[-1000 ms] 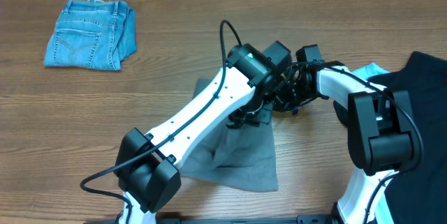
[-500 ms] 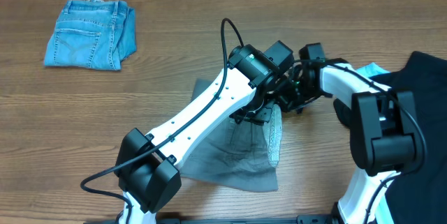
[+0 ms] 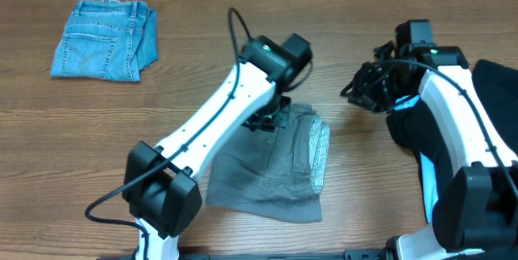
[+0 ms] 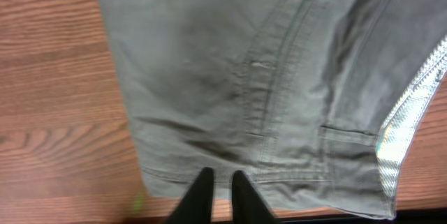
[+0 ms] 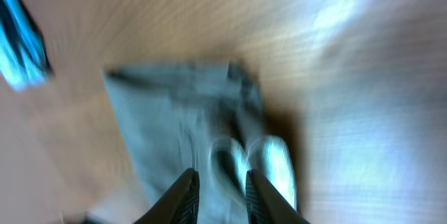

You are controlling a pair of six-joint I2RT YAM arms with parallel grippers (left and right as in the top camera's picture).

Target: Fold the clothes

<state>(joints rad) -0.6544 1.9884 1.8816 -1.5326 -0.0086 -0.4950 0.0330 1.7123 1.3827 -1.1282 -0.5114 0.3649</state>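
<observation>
The grey-green shorts (image 3: pixel 267 171) lie folded flat on the wooden table, with a pale strip of lining showing along their right edge. My left gripper (image 3: pixel 263 121) hovers over their far edge. In the left wrist view its fingers (image 4: pixel 202 196) stand almost together at the hem of the shorts (image 4: pixel 209 63), with nothing between them. My right gripper (image 3: pixel 360 90) is off to the right of the shorts, over bare wood. Its view is blurred; the jaws (image 5: pixel 220 182) stand apart and empty.
A folded blue denim pair (image 3: pixel 105 40) lies at the far left. A black garment (image 3: pixel 498 90) is heaped at the right edge, with a light blue garment (image 3: pixel 426 177) showing beside the right arm's base.
The right gripper has left the shorts, which now lie flat and folded. The right arm has pulled away to the right and its jaws have parted. The left gripper has shifted left.
</observation>
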